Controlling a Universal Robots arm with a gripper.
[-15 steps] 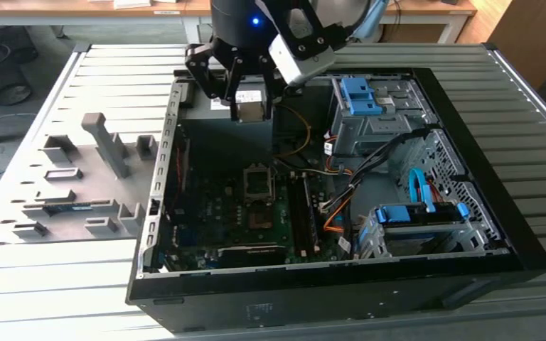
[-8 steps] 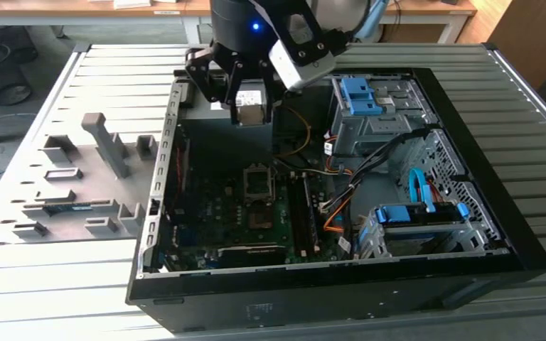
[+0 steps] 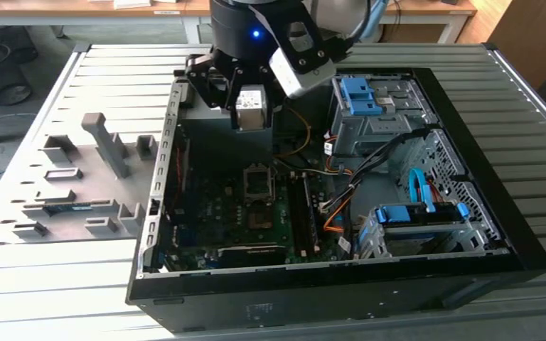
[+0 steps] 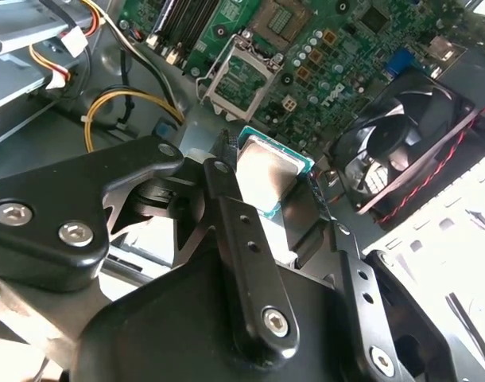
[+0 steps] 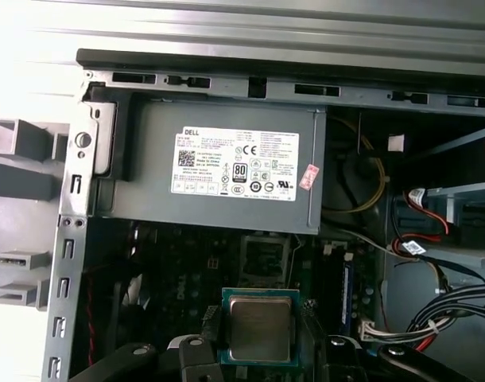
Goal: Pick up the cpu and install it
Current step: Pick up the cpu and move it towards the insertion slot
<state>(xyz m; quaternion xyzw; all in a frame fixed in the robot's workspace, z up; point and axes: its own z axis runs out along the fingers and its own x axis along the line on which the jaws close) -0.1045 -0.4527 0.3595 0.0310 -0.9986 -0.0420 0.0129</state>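
Second wrist view shows you cpu (image 4: 268, 171) pinched by its edges between black fingers (image 4: 226, 199), silvery face up, green rim showing. Your gripper (image 4: 266, 181) is clamped on chip, holding it in air, clear of motherboard (image 4: 338, 48). Open socket (image 4: 242, 79) lies beyond chip, apart from it. Black fan (image 4: 401, 143) sits near. First wrist view puts chip just short of grey power supply (image 5: 226, 167). Exterior view places gripper over open computer case (image 3: 349, 298), on slatted table (image 3: 45, 284).
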